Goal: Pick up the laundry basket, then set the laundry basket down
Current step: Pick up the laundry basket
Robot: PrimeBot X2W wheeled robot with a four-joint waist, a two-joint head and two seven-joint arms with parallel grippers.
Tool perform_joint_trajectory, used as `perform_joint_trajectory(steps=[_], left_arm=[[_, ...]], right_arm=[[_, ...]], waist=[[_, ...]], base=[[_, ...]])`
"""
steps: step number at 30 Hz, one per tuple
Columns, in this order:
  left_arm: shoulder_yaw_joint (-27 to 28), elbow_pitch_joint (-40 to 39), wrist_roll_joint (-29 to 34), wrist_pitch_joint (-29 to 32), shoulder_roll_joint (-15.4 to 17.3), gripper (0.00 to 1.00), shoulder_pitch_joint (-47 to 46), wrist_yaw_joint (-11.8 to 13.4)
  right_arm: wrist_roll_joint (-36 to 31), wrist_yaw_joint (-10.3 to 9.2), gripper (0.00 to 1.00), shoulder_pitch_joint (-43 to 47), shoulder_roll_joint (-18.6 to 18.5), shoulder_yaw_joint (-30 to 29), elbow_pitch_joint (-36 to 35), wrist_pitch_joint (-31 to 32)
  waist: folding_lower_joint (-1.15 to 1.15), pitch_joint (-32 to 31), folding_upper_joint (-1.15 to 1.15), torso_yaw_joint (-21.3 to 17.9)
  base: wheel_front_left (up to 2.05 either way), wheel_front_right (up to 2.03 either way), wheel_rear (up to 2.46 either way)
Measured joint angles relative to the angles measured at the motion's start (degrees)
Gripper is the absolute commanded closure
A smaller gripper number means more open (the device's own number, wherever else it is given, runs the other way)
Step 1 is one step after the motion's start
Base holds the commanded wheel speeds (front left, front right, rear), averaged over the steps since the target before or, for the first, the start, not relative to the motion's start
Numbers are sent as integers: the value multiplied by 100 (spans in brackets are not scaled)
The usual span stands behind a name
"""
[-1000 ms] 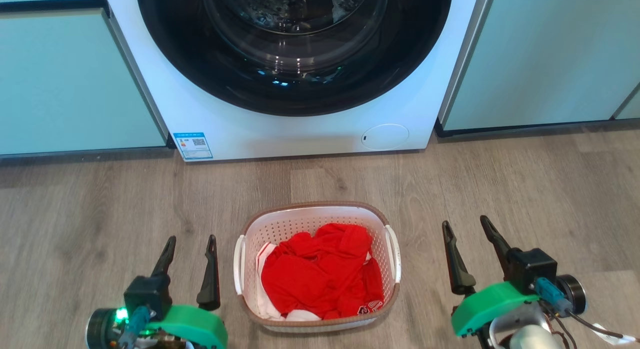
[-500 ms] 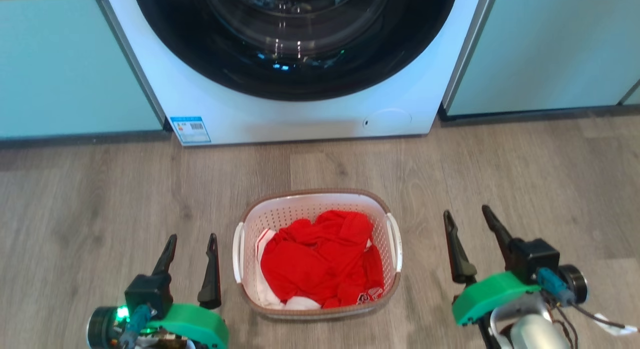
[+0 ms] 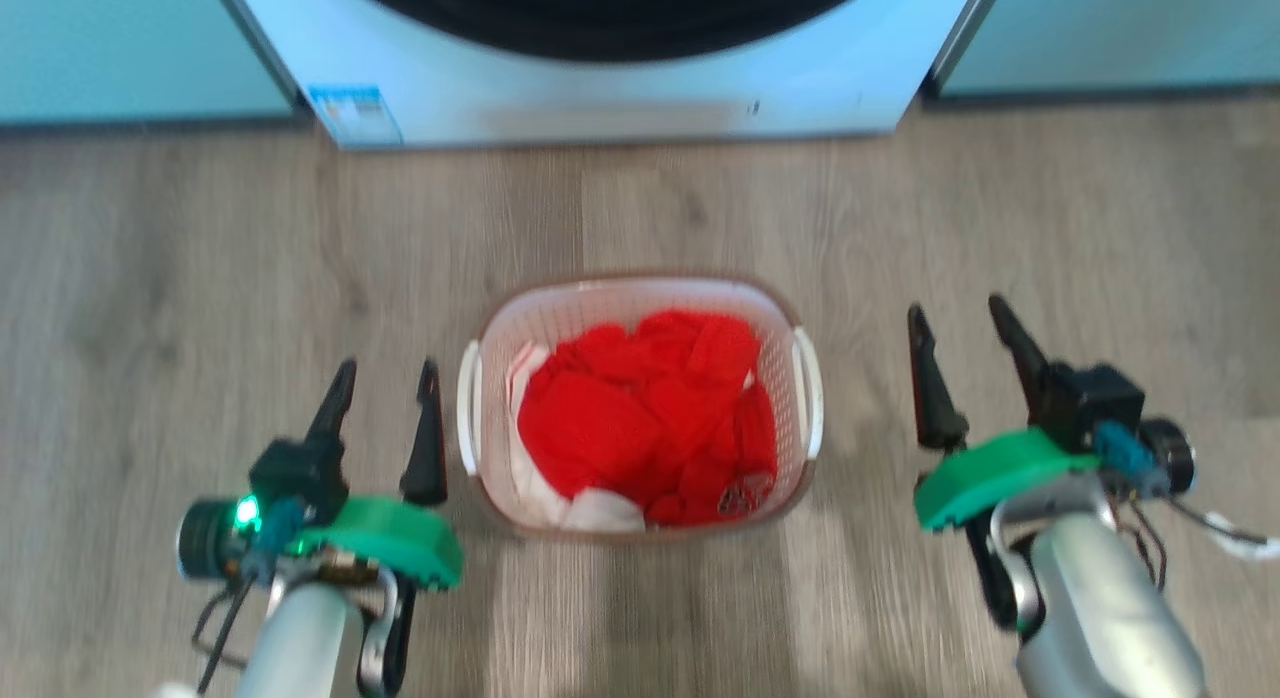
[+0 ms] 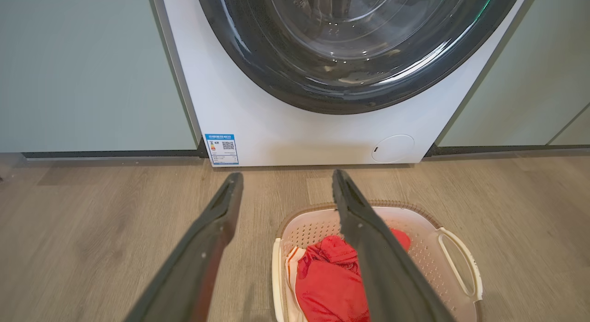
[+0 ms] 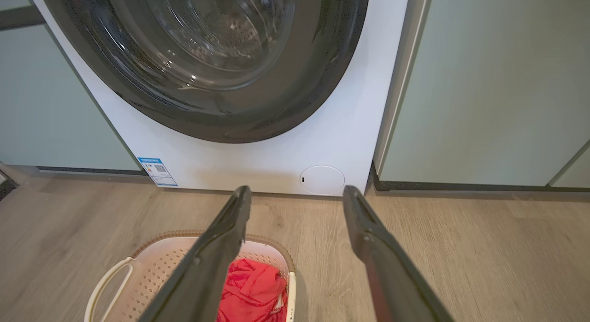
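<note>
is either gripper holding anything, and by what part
Nothing is held: left gripper and right gripper are both open, one on each side of the laundry basket, not touching it.

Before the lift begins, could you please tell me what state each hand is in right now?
Left hand: open, holding nothing, beside the laundry basket.
Right hand: open, holding nothing.

A front-loading washing machine (image 4: pixel 286 128) stands between pale green cabinets (image 4: pixel 83 68). On its front, a blue label (image 4: pixel 221 149) sits at 7 o'clock and a round hatch (image 4: pixel 392 148) at 5. Red clothes (image 4: pixel 329 285) lie toward 6 o'clock.
</note>
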Motion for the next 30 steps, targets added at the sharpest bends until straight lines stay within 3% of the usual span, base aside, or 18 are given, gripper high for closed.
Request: perform_joint_trajectory(steps=[18,30], left_arm=[[-185,1683,-399,-1,-57,0,-2207,-55],[-678,2591,-666,-1,-74,0,-2933,-162]], right_arm=[[-142,0,0,-1940,-60,-363,1228,0],[-233,0,0,-2214,-107,-332,1885,0]], waist=[[1,2214,0,242],[-1,2976,0,461]], base=[[0,0,0],[0,0,0]])
